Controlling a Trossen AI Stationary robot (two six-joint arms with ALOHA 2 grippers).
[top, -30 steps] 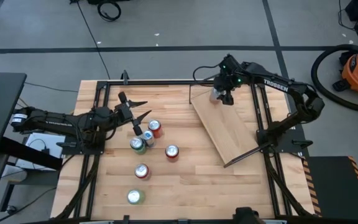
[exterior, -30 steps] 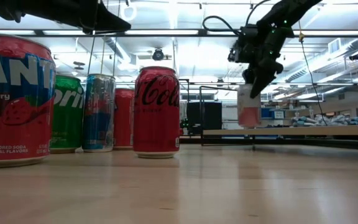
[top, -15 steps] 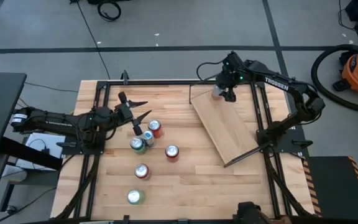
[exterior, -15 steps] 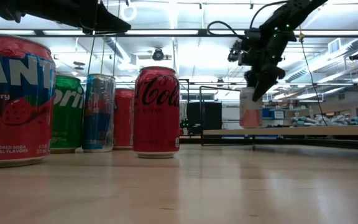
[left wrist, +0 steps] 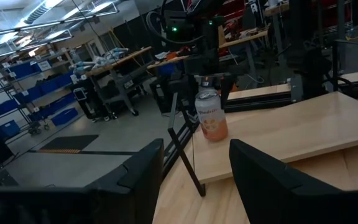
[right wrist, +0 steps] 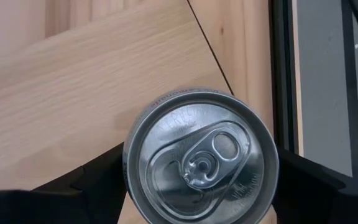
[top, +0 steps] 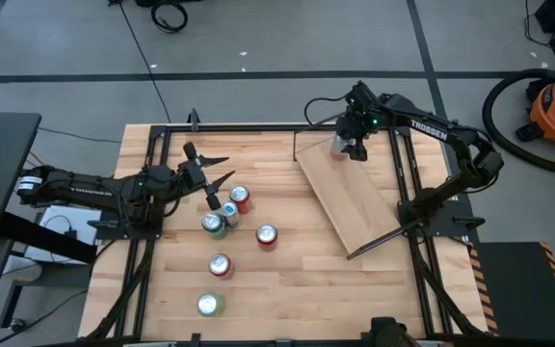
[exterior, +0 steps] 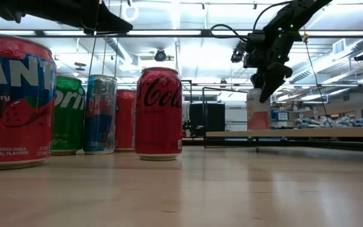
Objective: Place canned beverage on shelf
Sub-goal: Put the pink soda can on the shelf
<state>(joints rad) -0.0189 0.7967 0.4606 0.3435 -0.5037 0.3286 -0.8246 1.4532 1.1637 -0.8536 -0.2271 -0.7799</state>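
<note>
A pale can with a peach-pink lower half [left wrist: 211,118] stands upright near the far corner of the light-wood shelf [top: 355,198], which is set askew and edged by thin black rods. It also shows in the low view [exterior: 258,110]. My right gripper [top: 353,146] is directly above the can, shut on it. In the right wrist view I look straight down on the can's silver top [right wrist: 201,158]. My left gripper [top: 218,173] is open and empty, hovering above a cluster of cans at the table's left. My right gripper pinches the can's upper wall, just below the rim [right wrist: 128,163], between its two fingers [right wrist: 95,183], one on each opposite side. The fingers come from above, pointing down. The can is upright, and its base seems to rest on the shelf [left wrist: 278,134].
Several other cans stand on the plank tabletop left of centre: a red one [top: 240,198], a green one [top: 213,224], another red one [top: 266,234] and more toward the near edge [top: 207,305]. A black frame rail [top: 403,164] runs beside the shelf.
My right gripper has barely moved, staying over the shelf's far corner. The can has stayed upright at about the same height. My left arm has kept still.
</note>
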